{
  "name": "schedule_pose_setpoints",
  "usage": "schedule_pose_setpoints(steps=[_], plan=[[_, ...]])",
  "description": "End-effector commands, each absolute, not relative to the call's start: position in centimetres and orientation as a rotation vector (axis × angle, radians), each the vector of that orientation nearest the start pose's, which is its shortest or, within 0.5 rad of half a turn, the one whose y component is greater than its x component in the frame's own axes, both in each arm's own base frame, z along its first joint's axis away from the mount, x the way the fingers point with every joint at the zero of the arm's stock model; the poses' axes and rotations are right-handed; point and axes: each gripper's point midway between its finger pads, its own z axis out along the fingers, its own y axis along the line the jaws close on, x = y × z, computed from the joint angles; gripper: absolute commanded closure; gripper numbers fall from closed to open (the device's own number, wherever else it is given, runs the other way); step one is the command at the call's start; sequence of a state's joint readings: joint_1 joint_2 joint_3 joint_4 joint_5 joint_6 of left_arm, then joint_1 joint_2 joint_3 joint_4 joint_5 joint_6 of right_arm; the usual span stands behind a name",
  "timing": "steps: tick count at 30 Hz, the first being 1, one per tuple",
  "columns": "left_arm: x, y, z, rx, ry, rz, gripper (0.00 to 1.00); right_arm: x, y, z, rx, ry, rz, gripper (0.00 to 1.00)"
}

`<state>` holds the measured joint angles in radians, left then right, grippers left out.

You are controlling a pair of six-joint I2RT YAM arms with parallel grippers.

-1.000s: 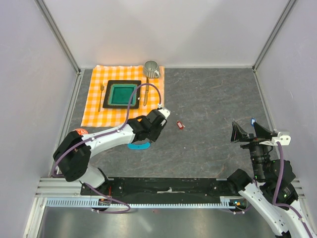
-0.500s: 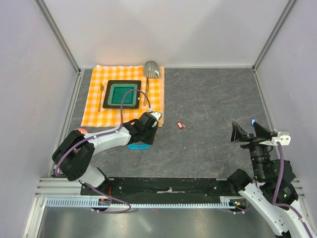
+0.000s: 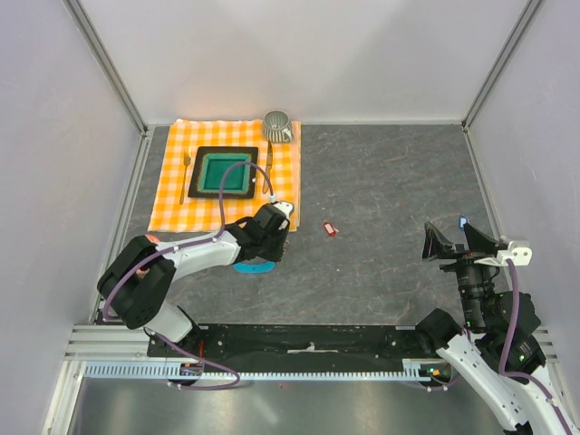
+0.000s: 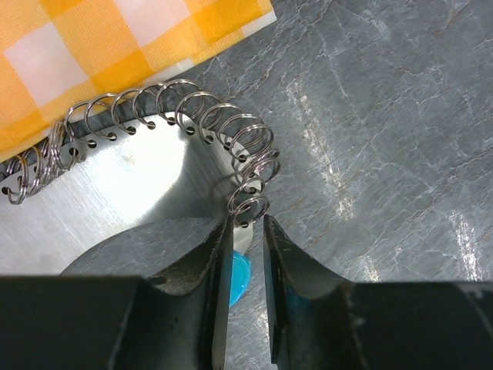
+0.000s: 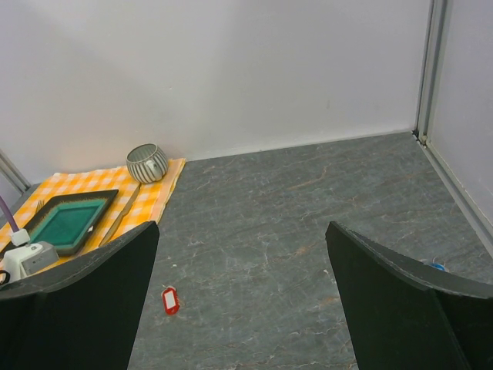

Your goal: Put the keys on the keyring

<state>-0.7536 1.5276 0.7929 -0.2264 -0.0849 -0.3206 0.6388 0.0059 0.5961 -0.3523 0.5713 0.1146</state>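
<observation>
I work in a robotics lab cell. Plain white walls (image 3: 317,54) stand on the left, far and right sides, joined by aluminium posts (image 3: 109,63). My bases are bolted to a metal rail (image 3: 308,340) at the near edge of a grey tabletop (image 3: 390,181). At far left lies a staged place setting: checked cloth (image 3: 177,186), green plate (image 3: 224,172), cup (image 3: 277,125).

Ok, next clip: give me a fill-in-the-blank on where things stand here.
1. The key nearest the left gripper has a ___ tag.
2. The left gripper's fingers straddle one end of the ___.
3. The right gripper hovers with its fingers ___, holding nothing.
4. The striped cup stands on the checked ___.
Missing words: red; keyring; open; cloth.
</observation>
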Motion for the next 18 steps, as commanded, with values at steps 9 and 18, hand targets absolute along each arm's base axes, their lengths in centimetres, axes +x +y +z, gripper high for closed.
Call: schedule_pose_setpoints(steps=[9,18], plan=[[26.0,-23.3,3.6,0.439,2.463,-0.322,0.69,17.7,2.1,32.2,0.117,1.341,0.27,0.02],[25.8,-23.6,2.6,0.455,2.49,-0.329,0.78,17.7,2.2,32.2,0.116,1.341,0.271,0.02]])
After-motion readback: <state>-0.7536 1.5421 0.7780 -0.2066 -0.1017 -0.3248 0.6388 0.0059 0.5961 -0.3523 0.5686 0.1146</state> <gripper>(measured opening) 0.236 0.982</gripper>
